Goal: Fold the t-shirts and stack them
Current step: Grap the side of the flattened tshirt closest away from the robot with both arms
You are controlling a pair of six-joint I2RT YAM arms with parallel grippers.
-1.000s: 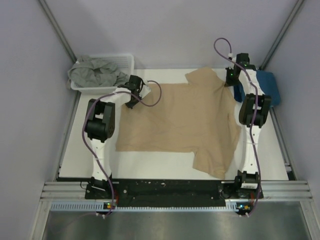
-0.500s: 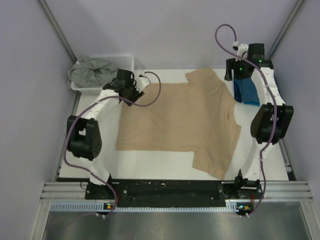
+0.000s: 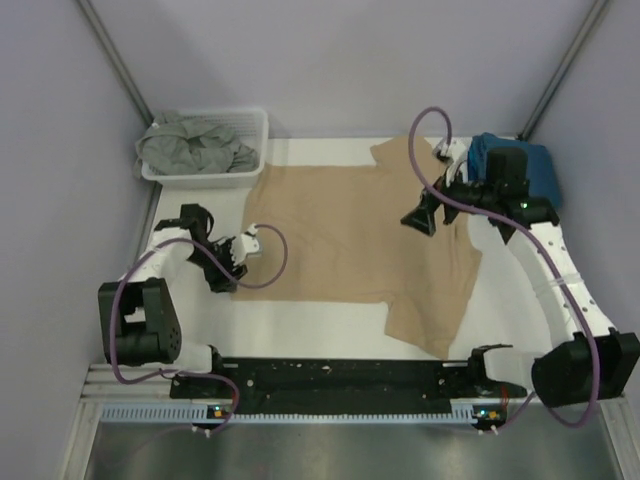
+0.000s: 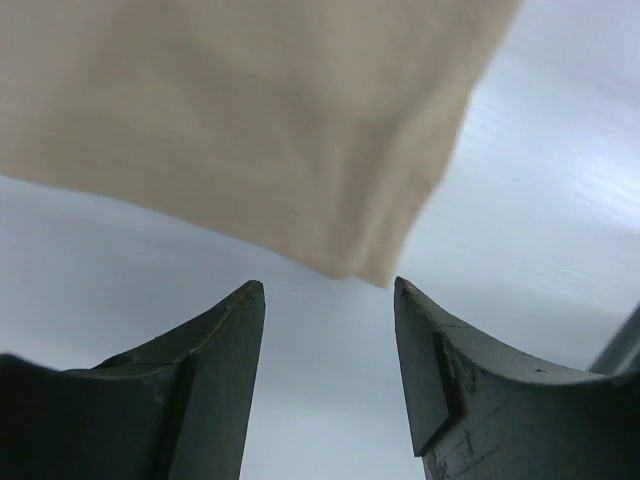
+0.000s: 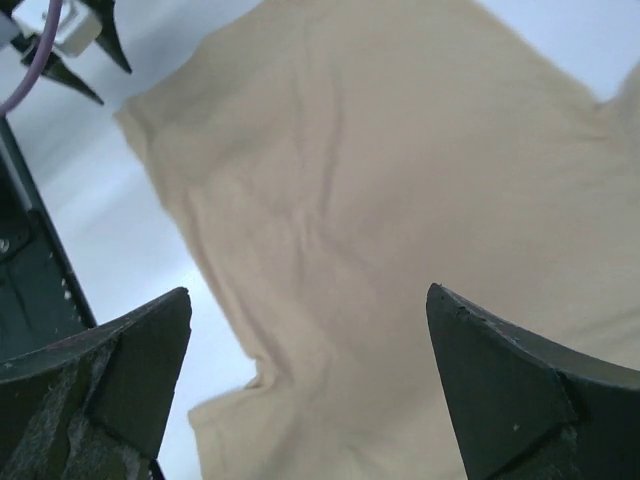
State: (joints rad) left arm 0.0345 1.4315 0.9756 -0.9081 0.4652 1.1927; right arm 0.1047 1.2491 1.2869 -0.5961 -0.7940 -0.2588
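The tan t-shirt (image 3: 350,235) lies spread flat on the white table (image 3: 300,320). My left gripper (image 3: 230,275) is low by the shirt's left edge and open. In the left wrist view a corner of the tan shirt (image 4: 365,265) lies just beyond my open left gripper (image 4: 328,290), and nothing is between its fingers. My right gripper (image 3: 418,215) hovers wide open over the shirt's right half; the right wrist view has tan cloth (image 5: 400,220) below my right gripper (image 5: 310,295). A teal t-shirt (image 3: 535,165) lies at the back right. The grey-green t-shirt (image 3: 195,145) is bunched in the basket.
The white slatted basket (image 3: 255,125) stands at the back left corner. The black base rail (image 3: 340,378) runs along the near edge. Grey walls close in both sides. Bare white table shows left of the shirt and at the near right (image 3: 510,310).
Both grippers have opened and let go of the tan shirt. The left one came forward along the shirt's left edge; the right one moved from the back sleeve to over the shirt.
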